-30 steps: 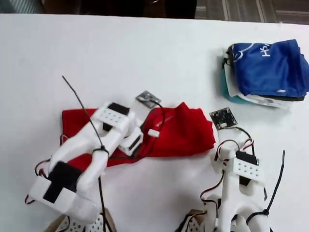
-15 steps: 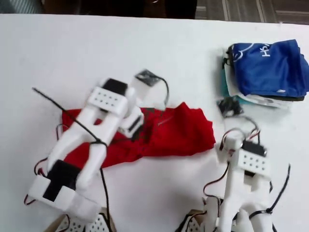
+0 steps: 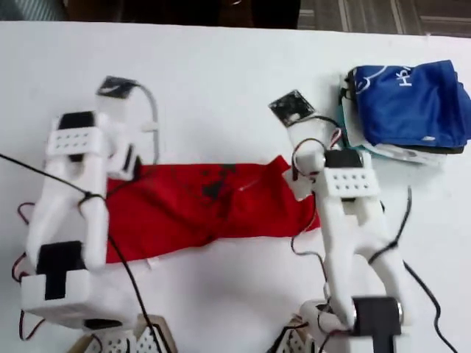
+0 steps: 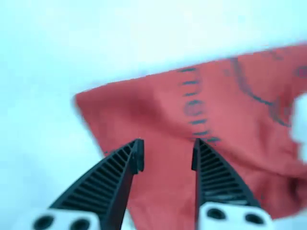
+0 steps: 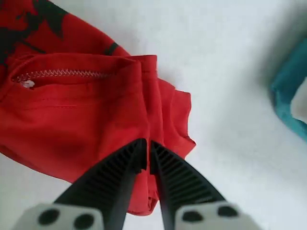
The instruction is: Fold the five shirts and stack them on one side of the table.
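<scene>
High view: we see both arms newly swung apart, right jaws closed above the end of the red shirt (image 3: 199,206) nearest the stack (image 3: 408,103), left jaws open over its far end, so we judge folding can begin

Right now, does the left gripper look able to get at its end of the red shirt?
Probably yes: the left gripper hovers open just over that end of the red shirt, with nothing between them.
</scene>
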### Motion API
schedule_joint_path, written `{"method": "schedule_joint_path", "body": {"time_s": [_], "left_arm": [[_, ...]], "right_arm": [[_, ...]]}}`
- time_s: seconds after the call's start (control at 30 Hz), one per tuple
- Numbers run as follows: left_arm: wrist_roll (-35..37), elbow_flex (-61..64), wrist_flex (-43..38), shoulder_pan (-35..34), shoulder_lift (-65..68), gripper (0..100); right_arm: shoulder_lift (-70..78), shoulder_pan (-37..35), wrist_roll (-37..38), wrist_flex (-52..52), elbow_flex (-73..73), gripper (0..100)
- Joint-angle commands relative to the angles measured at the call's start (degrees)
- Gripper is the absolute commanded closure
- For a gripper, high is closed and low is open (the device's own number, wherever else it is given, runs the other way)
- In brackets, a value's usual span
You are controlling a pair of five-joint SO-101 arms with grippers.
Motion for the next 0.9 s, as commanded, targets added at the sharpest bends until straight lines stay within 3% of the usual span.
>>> {"method": "schedule_joint_path", "body": {"time_s": [0.0, 0.37, 0.5, 0.7, 0.87], "left_arm": [[1.7, 2.1, -2.0, -4.0, -0.4, 81], [8.2, 4.4, -2.3, -11.7, 3.1, 79], [8.5, 4.4, -3.1, -11.5, 8.2, 73], [8.7, 4.4, -5.2, -11.6, 14.8, 74], [8.8, 1.7, -1.9, -11.1, 16.9, 74]], "right_arm": [[2.1, 2.7, -0.4, 0.6, -3.6, 97.8], [-1.9, 13.8, 2.4, 3.5, -3.5, 97.8], [-2.2, 15.6, 3.3, 3.8, -3.5, 97.8], [-2.2, 16.0, 3.3, 4.4, -3.5, 97.8], [-2.2, 16.0, 3.3, 4.3, -3.5, 97.8]]}}
